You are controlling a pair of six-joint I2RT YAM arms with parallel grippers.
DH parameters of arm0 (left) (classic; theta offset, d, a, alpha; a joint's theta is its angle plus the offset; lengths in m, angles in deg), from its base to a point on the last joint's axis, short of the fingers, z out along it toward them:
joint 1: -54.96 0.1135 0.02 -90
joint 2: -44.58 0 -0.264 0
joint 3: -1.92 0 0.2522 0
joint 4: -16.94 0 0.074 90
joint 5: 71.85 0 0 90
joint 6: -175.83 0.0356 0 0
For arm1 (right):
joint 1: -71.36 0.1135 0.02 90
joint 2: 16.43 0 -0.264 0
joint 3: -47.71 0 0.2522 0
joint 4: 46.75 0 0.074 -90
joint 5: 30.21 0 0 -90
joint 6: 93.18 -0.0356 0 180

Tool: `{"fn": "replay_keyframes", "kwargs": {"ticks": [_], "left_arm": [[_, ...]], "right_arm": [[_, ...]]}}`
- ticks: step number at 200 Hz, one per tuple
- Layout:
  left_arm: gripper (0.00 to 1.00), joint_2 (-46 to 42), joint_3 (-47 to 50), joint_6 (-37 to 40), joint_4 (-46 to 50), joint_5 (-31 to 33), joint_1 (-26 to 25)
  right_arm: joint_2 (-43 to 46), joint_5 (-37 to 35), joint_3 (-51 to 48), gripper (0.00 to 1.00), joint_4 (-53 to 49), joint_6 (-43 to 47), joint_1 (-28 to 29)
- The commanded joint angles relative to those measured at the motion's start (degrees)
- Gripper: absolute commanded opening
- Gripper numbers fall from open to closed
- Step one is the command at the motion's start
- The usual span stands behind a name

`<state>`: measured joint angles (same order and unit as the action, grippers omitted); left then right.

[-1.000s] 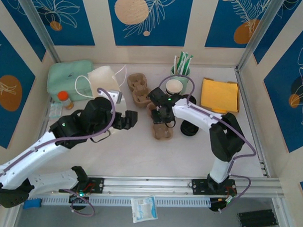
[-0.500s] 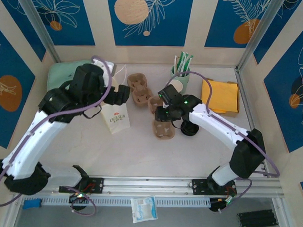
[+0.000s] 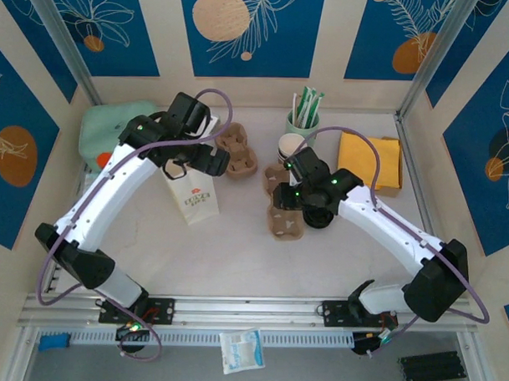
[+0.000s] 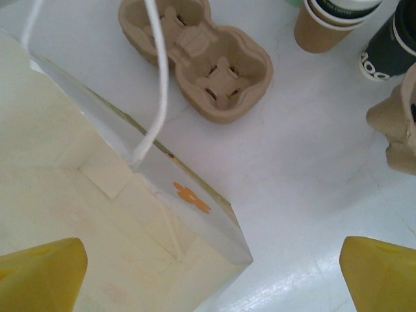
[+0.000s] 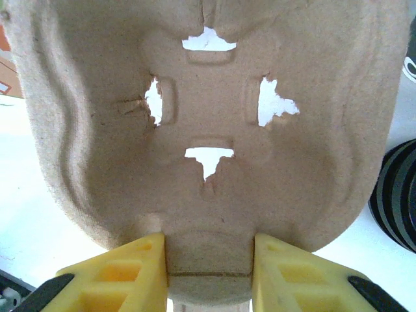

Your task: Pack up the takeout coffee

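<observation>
The takeout coffee stands behind the held carrier. My right gripper is shut on the middle rib of a brown pulp cup carrier, which is tilted up off the table. My left gripper hangs open over the mouth of a white paper bag. The bag stands upright with its string handle loose. A stack of paper cups stands behind the carrier.
A second pulp carrier lies right of the bag. Black lids sit beside the held carrier. A green cup of stirrers, yellow napkins and a green container line the back.
My left arm has swung back to above the bag, which now stands upright. My right gripper has lifted the carrier higher.
</observation>
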<state>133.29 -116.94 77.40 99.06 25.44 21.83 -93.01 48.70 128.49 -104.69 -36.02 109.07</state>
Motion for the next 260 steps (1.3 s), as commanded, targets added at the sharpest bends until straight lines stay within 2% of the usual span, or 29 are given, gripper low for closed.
{"fn": "replay_keyframes", "kwargs": {"ticks": [1,72,122,157,260], "left_arm": [[0.99,0.8,0.5,1.4,2.2,-3.1,0.5],[0.99,1.6,5.7,0.7,2.2,-8.5,0.4],[0.99,-0.8,8.2,-2.0,0.3,-16.6,-1.0],[0.99,-2.5,10.2,-4.5,-1.1,-19.2,-4.4],[0.99,-5.0,12.5,-12.8,-6.8,-17.7,-18.5]], "right_arm": [[2.0,1.9,-0.8,0.33,0.3,-0.5,-0.7],[2.4,3.3,-1.3,0.32,1.2,0.1,-2.5],[2.2,4.1,-1.5,0.31,1.9,0.2,-3.7],[2.1,4.7,-1.7,0.31,2.6,0.3,-4.3],[1.5,5.1,-1.7,0.31,3.1,0.7,-5.8]]}}
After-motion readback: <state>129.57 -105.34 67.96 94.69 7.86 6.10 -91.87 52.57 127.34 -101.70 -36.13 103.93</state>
